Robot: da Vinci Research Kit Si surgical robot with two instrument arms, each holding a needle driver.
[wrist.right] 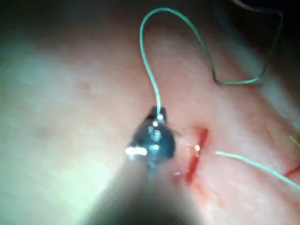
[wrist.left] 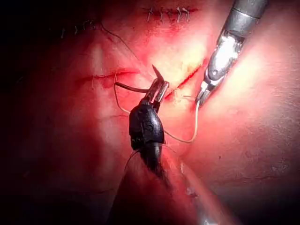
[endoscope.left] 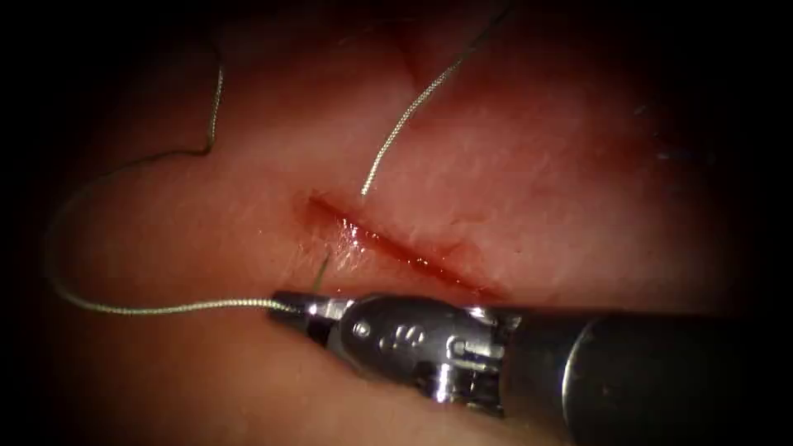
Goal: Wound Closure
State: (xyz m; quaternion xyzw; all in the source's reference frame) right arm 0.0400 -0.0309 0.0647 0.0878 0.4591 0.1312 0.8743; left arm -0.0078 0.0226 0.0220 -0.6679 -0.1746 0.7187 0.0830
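Note:
The tissue (endoscope.left: 512, 165) has a short wet cut (endoscope.left: 396, 252) running down to the right. My right tool (endoscope.left: 289, 310) lies just below the cut's left end, its jaws shut on the thread (endoscope.left: 165, 309). From the jaws the thread sweeps left and loops up over the tissue. Another strand (endoscope.left: 413, 107) comes down from above and enters the tissue just above the cut. In the left wrist view my dark left tool (wrist.left: 158, 89) is shut on the curved needle (wrist.left: 156, 72) behind its tip. The needle is out of the tissue, left of the cut (wrist.left: 187, 77). The right tool (wrist.left: 201, 96) holds thread there too.
Red fluid (endoscope.left: 363, 239) glistens in the cut. A second open cut (wrist.left: 108, 75) and stitched lines (wrist.left: 168, 13) lie further off on the tissue. The right tool's thick shaft (endoscope.left: 644, 372) crosses below the cut. The right wrist view shows the loop of thread (wrist.right: 154, 56) beside the cut (wrist.right: 197, 154).

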